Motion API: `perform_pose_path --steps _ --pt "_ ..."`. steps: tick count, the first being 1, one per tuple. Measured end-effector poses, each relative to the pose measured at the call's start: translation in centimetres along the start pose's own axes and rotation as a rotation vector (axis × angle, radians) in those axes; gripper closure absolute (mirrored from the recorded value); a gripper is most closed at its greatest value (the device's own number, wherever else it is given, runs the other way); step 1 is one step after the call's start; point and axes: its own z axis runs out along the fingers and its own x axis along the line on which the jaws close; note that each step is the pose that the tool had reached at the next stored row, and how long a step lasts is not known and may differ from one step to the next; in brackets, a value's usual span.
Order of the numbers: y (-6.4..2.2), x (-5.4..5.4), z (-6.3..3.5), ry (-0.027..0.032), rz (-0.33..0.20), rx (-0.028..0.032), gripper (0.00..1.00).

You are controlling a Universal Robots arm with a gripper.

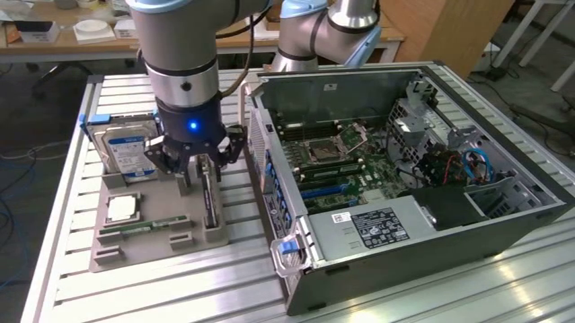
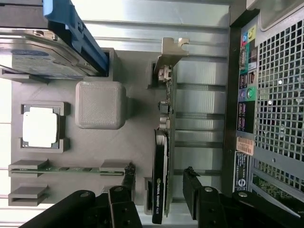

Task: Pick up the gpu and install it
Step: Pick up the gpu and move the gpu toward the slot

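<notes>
**Claw (image 2: 159, 168) fingers sit on both sides of the gpu (image 2: 166, 109), not gripping yet**

Standing on its thin edge, the gpu (image 1: 209, 198) is in a slot of the gray tray (image 1: 153, 245). It is on the side of the tray closest to the computer case (image 1: 404, 229). Its shiny metal end is at the end toward the hard drive (image 1: 126, 151). It is not lifted yet and is not in the case.

The claw (image 1: 199, 176) is spread wide. One finger (image 2: 128, 190) is on each flat side of the card, with a small gap on both sides. So I judge it is pinching nothing. This looks like the grab part of the job, right at its start. A good grab would need both fingers to close evenly on the flat sides. Then it would need a straight lift, so the card does not catch on the slot posts.

The arm comes straight down from above. The claw points at the tabletop (image 1: 180, 289), and a blue light (image 1: 191, 125) shines on the wrist.

Toward the exterior view's left of the card, the tray also holds a memory stick (image 1: 144, 227) and a square silver chip (image 1: 121, 208). The hard drive stands at the far end. The case lies open on its side at the exterior view's right, just beside the tray. All of it rests on a tabletop of silver slats.
</notes>
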Motion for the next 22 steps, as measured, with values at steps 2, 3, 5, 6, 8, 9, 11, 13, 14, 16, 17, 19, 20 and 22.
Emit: perform_pose_path --steps 2,3,5,6,8,9,11,13,14,16,17,19,20,22 --pt "-0.06 0.0 0.35 0.0000 0.000 0.0000 0.47" --pt "-0.09 0.0 0.53 0.0001 0.000 0.0000 0.47" --pt "-0.14 0.0 0.84 0.0001 0.000 0.0000 0.47" --pt "-0.16 0.0 0.99 0.0000 0.000 -0.0001 0.47" --pt "-0.21 0.0 1.29 0.0003 0.000 -0.0001 0.47" --pt "-0.24 0.0 1.44 0.0004 0.000 -0.0002 0.47" --pt "-0.30 0.0 1.75 0.0005 0.000 -0.0002 0.47" --pt "-0.33 0.0 1.99 0.0006 0.000 -0.0003 0.47" --pt "-0.33 0.0 2.01 0.0007 0.000 -0.0002 0.47" --pt "-0.34 0.0 2.05 0.0007 0.000 -0.0002 0.47" --pt "-0.34 -0.2 2.12 0.0009 0.000 -0.0003 0.47" --pt "-0.35 -0.3 2.31 0.0015 0.001 -0.0004 0.47" --pt "-0.35 -0.4 2.41 0.0016 0.001 -0.0004 0.47" --pt "-0.36 -0.3 2.67 0.0016 0.004 -0.0003 0.47"
